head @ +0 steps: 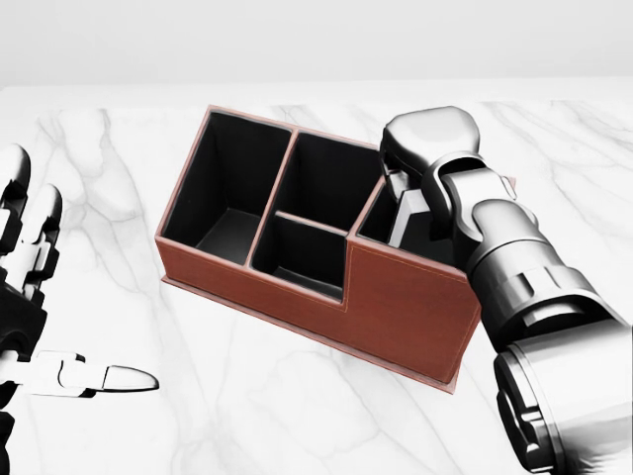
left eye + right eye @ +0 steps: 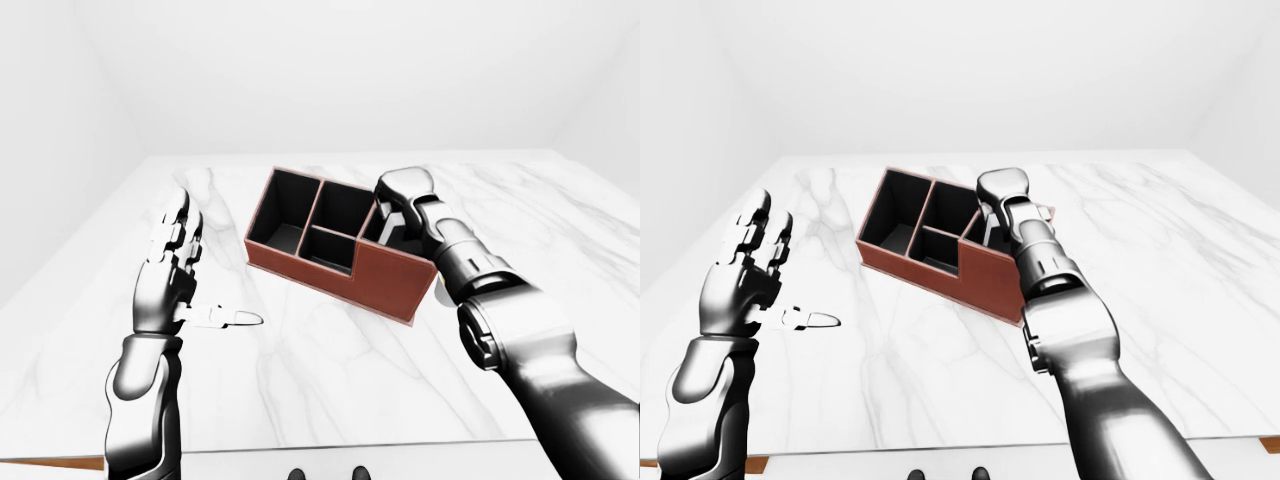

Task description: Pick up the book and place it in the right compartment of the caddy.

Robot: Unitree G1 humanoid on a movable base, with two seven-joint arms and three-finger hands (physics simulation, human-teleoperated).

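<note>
The brown caddy (image 1: 406, 317) with black compartments stands slantwise on the white marble table (image 1: 247, 416). My right hand (image 1: 400, 186) hangs over its right compartment, fingers closed round the top of the book (image 1: 406, 220). The book is a pale grey slab standing upright inside that compartment, its lower part hidden by the caddy wall. Far to the left of the caddy, my left hand (image 1: 59, 297) is held up with fingers spread and thumb (image 1: 119, 377) stretched out, holding nothing.
The caddy's other compartments (image 1: 232, 188) hold nothing. Marble tabletop runs on all sides of the caddy; its near edge (image 2: 330, 450) shows at the bottom of the left-eye view. White walls stand behind.
</note>
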